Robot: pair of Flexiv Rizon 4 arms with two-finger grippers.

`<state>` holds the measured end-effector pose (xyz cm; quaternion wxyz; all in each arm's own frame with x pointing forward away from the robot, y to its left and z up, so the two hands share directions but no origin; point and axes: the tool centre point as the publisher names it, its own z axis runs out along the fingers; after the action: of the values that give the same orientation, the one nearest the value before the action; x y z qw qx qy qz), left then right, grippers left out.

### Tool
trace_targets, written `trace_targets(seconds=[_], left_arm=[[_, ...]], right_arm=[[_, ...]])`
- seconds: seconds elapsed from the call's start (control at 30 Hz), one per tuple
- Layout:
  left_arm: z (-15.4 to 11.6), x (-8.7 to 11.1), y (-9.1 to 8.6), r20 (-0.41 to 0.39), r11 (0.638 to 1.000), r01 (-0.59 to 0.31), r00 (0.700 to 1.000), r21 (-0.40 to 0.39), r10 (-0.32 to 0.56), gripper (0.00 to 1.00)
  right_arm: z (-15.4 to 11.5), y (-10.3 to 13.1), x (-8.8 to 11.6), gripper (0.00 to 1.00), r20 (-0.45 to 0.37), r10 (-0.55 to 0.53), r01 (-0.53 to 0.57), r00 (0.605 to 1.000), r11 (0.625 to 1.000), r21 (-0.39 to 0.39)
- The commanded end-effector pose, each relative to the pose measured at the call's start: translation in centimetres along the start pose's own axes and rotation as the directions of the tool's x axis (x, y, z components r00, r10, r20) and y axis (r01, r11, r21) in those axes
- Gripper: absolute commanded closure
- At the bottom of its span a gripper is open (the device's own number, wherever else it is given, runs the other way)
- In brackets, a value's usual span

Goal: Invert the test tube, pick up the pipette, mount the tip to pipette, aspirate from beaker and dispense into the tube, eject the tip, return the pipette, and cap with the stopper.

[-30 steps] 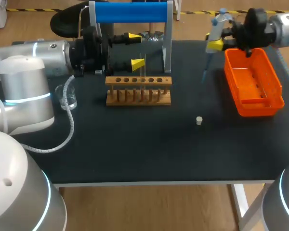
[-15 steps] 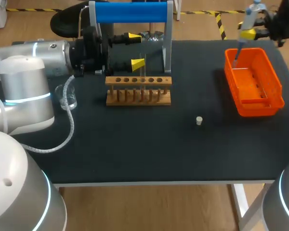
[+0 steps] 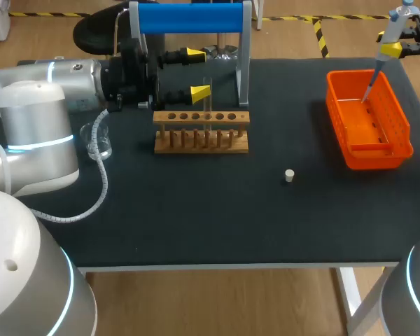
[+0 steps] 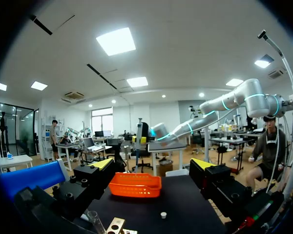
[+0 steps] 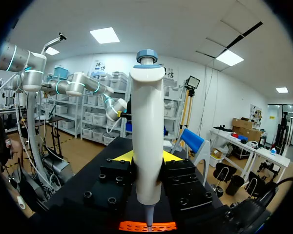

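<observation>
The pipette (image 3: 397,22) hangs tilted over the far right corner of the counter (image 3: 196,210). Its blue-capped head leans outward and its thin lower end points down at the far end of the orange tray (image 3: 399,133) (whether that end dips below the rim cannot be told). The right gripper (image 3: 394,47) is clamped on the pipette's white barrel, one yellow-tipped finger on each side. In the right wrist view the barrel stands upright between the fingers with the tray's orange edge just under its point. The tray lies lengthwise along the counter's right side. Nearer the front edge and well apart from the tray, the small pale stopper (image 3: 289,176) stands by itself on the dark surface. Toward the middle sits the wooden rack (image 3: 201,131) with its row of holes, and a clear test tube (image 4: 94,222) rises upright from it, seen beside the rack's end in the left wrist view. The left gripper (image 3: 197,72) hovers level just beyond the rack, fingers spread wide with nothing held between them. Behind it stands a metal stand (image 3: 245,63) carrying a blue bar, its right post between the rack and the tray's side of the counter. A glass beaker (image 3: 98,143) sits left of the rack, partly hidden by the left arm and its coiled cable.
</observation>
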<state>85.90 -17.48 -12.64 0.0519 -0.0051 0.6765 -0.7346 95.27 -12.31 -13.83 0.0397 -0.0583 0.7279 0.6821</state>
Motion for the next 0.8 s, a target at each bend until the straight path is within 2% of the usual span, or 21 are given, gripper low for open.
trace_targets(seconds=[0.03, 0.8], left_arm=[[0.0, -0.1, 0.1, -0.002, 1.0, -0.001, 1.0, 0.003, 0.001, 0.0], [0.0, -0.1, 0.1, -0.002, 1.0, -0.001, 1.0, 0.003, 0.001, 0.0]], right_arm=[[-1.1, -0.2, 0.1, 1.0, 0.005, 0.002, -0.002, 1.0, 1.0, -0.007], [-2.7, -2.0, 0.7, 1.0, -0.007, 0.036, -0.037, 0.999, 0.996, -0.077]])
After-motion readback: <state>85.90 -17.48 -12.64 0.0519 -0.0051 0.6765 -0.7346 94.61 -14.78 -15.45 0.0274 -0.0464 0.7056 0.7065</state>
